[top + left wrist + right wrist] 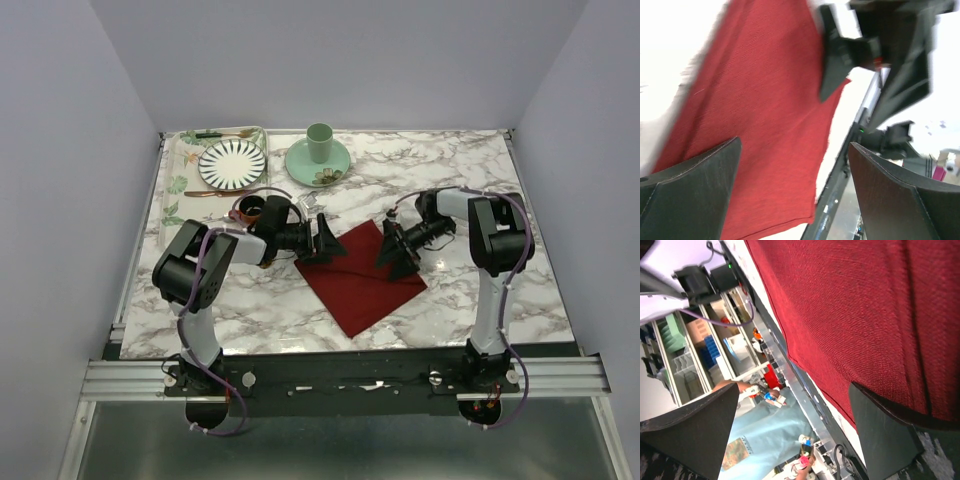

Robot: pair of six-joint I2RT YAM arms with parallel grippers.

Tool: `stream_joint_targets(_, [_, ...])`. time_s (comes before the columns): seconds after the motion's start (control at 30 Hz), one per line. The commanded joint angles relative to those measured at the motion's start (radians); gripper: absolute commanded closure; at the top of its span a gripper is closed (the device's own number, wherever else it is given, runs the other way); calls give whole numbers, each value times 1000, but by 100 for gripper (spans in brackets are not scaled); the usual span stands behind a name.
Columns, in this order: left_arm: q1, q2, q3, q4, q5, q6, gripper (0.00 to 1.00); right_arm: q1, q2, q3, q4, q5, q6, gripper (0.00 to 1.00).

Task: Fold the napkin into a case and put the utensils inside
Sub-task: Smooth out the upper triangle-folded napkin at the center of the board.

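The dark red napkin [362,285] lies spread flat as a square turned cornerwise on the marble table, not in the form of a case. My left gripper [328,248] stands open at its left corner, and my right gripper [392,255] stands open at its upper right edge, facing the left one. In the left wrist view the napkin [765,125] fills the space under the open left gripper [794,145]. In the right wrist view the napkin [865,305] reaches under one finger of the open right gripper [794,387]. The utensils lie on the tray.
A tray [178,160] at the back left holds a striped plate [232,163], a green-handled utensil [213,134] and a brown-gold one [205,193]. A green cup [319,142] stands on a saucer [318,167]. A small dark cup [247,208] sits behind my left arm.
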Motion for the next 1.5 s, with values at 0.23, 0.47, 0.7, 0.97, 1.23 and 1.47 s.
stream_joint_targets(0.23, [42, 17, 60, -34, 54, 86, 1, -7, 38, 161, -87, 26, -119, 0])
stream_joint_targets(0.47, [-61, -25, 73, 17, 50, 42, 1, 0, -47, 19, -14, -208, -26, 0])
stream_joint_targets(0.7, [-39, 91, 51, 46, -6, 10, 1, -62, 59, -33, 28, -173, -45, 0])
stream_joint_targets(0.97, [-4, 165, 19, 29, -20, 13, 1, -120, 121, -74, 61, -104, -42, 0])
stream_joint_targets(1.23, [2, 145, 13, 9, -24, 42, 1, -119, 34, -59, 81, 49, -44, 0])
stream_joint_targets(1.47, [-1, 107, 14, 37, 6, 43, 1, -117, -39, -85, 64, 138, -87, 0])
